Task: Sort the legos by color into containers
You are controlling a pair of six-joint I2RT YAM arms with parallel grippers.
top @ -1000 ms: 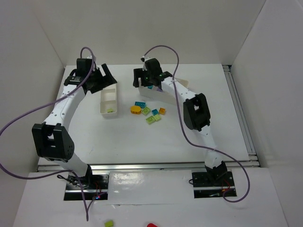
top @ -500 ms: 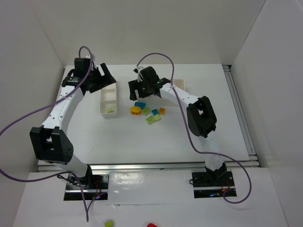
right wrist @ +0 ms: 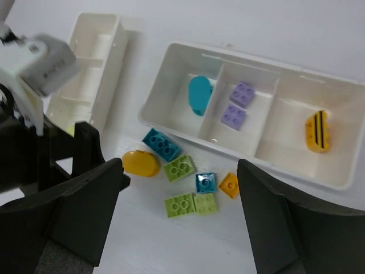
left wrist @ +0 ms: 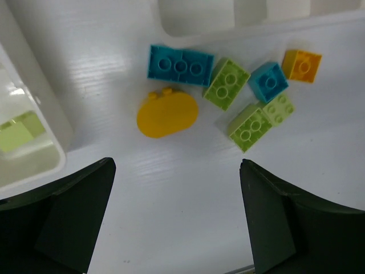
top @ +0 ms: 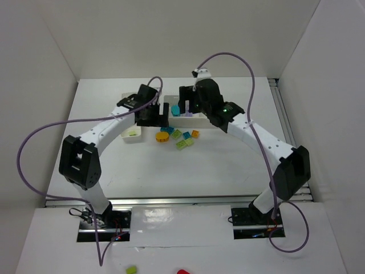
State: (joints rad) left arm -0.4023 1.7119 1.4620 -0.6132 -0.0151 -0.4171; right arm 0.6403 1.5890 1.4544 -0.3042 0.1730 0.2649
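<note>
Several loose legos lie in a cluster on the white table: a long teal brick (left wrist: 181,64), a rounded yellow piece (left wrist: 167,113), lime bricks (left wrist: 226,83) (left wrist: 250,127), a small teal one (left wrist: 268,81) and an orange one (left wrist: 301,64). The three-compartment container (right wrist: 171,63) holds a teal piece (right wrist: 199,94), two purple bricks (right wrist: 243,94) and a yellow-orange striped piece (right wrist: 317,131). The narrow container (right wrist: 91,68) holds a lime brick (left wrist: 16,134). My left gripper (left wrist: 177,165) hangs open just near of the cluster. My right gripper (right wrist: 179,165) is open above the three-compartment container, holding nothing.
The left arm's wrist (right wrist: 34,85) crowds the right wrist view's left side, close to the right gripper. In the top view both grippers (top: 154,117) (top: 188,105) sit near each other, the right one over the three-compartment container. White walls enclose the table on three sides.
The left arm swung from the back left, over the narrow container, in to the lego cluster. The right arm rose and shifted right over the three-compartment container.
</note>
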